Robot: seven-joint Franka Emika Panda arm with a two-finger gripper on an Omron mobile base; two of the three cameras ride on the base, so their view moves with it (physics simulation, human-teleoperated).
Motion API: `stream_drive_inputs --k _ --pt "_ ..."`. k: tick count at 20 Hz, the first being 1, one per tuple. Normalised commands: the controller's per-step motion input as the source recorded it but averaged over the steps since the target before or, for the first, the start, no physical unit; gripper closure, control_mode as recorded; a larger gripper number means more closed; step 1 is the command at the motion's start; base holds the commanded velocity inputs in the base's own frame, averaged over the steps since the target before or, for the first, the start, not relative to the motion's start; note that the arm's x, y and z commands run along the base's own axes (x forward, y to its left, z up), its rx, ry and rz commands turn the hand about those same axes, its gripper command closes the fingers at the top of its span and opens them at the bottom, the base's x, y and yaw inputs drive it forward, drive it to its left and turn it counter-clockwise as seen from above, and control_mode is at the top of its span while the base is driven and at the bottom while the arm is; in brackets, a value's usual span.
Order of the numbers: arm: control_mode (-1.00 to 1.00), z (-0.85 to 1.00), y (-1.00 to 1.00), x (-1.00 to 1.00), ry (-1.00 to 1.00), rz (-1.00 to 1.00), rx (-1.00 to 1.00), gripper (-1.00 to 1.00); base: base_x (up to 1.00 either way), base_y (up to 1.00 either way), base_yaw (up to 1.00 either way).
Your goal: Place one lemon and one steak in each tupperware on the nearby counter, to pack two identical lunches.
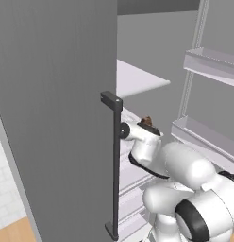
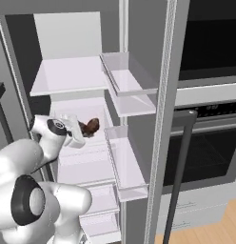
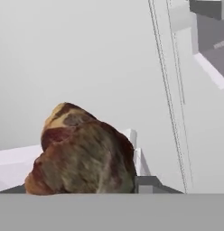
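The tall grey fridge [image 2: 139, 28] stands open, its flat door [image 1: 53, 118] carrying a dark vertical bar handle [image 1: 115, 165]. Inside are pale, smooth shelves [image 2: 67, 78]. The white arm's gripper [image 2: 85, 129] is closed on a lumpy, marbled brown-red steak [image 3: 82, 155], held above the middle shelf near its front edge. I cannot tell which way its long axis runs.

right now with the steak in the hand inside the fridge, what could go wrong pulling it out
1. The steak bulges well past the hand, so it could slip or twist loose if the grip is shallow.
2. The hand sits deep between the fridge shelves, and the door bins stand close on its right; a wide swing out could knock the steak against them.
3. The closed left door's handle stands right beside the arm, so backing out may brush it.
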Motion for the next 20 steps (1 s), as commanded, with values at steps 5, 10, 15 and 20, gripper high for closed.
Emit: stream_drive_inputs --k 5,10,15,20 --pt "-1.0 0.71 -0.08 -1.0 -0.06 0.05 0.0 1.0 0.0 0.0 0.0" --pt "-1.0 0.44 -0.01 -1.0 -0.09 0.16 0.0 1.0 0.0 0.0 0.0" --pt "-1.0 0.31 0.03 -1.0 -0.08 0.2 0.0 1.0 0.0 0.0 0.0" --pt "-1.0 0.51 0.04 -0.95 0.0 0.18 0.0 1.0 0.0 0.0 0.0"
